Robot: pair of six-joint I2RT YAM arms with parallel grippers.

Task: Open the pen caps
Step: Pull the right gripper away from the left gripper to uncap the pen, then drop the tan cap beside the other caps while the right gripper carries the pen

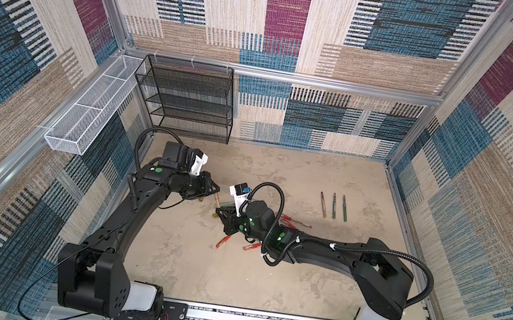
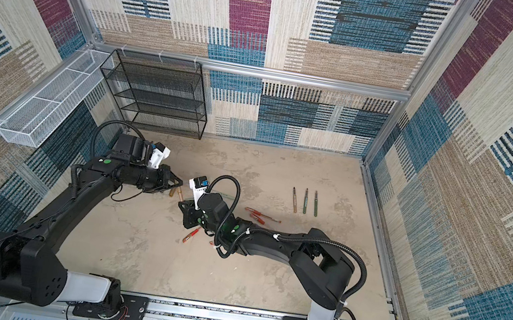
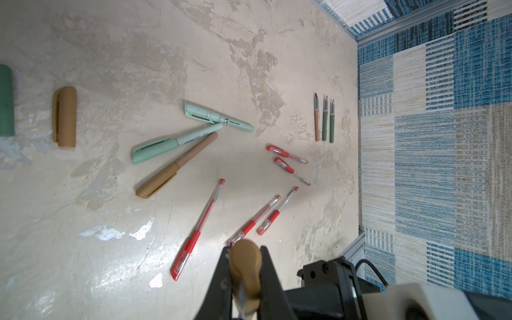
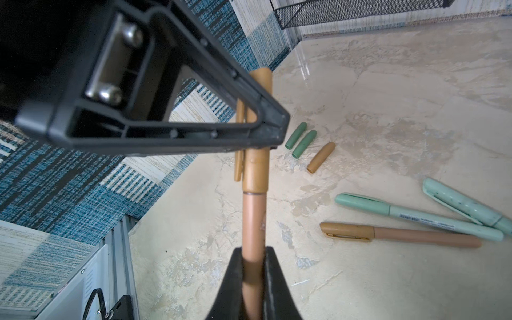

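Beige tabletop (image 4: 388, 83): our L gripper (image 3: 245, 264) clamps golden-brown cap (image 4: 256, 171), R gripper (image 4: 253, 267) clamps barrel (image 4: 253, 221); pen axis runs betw. them, so we'd pull straight apart.

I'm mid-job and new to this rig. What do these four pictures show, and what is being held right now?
Two robot arms work at a table. Two pictures look down from two overhead cameras, and the other two come from cameras on the wrists. The left gripper is shut on a brown pen's cap. The right gripper is shut on its barrel, and the cap is still on. On the table lie three loose caps, three bare barrels, three capped pens and several red pens.
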